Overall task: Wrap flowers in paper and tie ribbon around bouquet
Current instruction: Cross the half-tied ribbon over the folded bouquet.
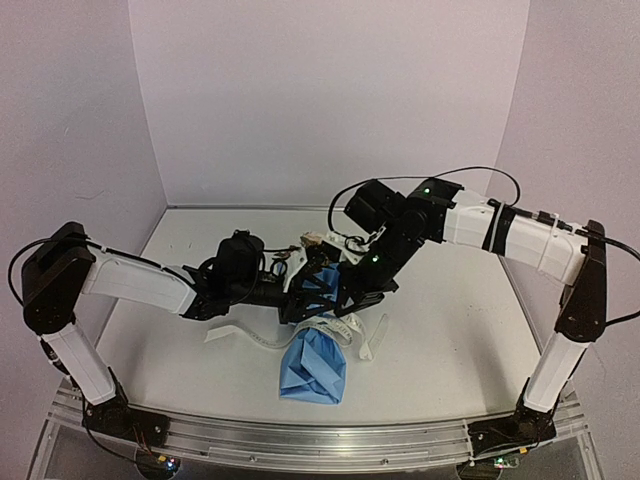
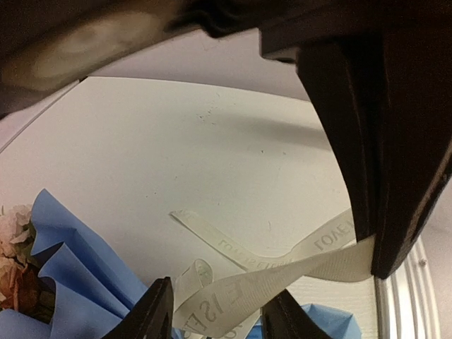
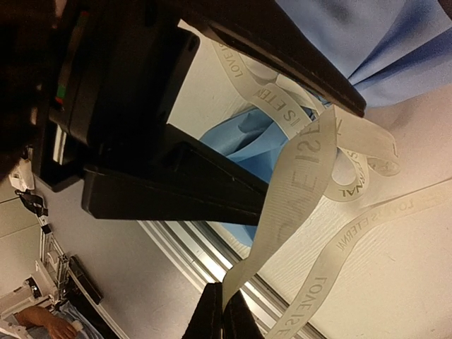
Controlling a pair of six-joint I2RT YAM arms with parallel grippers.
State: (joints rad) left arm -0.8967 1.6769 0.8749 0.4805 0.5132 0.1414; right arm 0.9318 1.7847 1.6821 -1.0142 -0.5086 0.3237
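I see the bouquet (image 1: 314, 366) lying on the worktop (image 1: 450, 330), light-blue paper (image 2: 78, 275) pleated around cream and rust blooms (image 2: 14, 247) at its far end. The printed cream ribbon (image 2: 268, 282) loops across its middle, one strand lifted.

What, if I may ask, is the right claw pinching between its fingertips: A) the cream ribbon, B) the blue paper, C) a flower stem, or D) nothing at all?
A: in the right wrist view the right claw is shut, and the cream ribbon runs straight up out of its tips.
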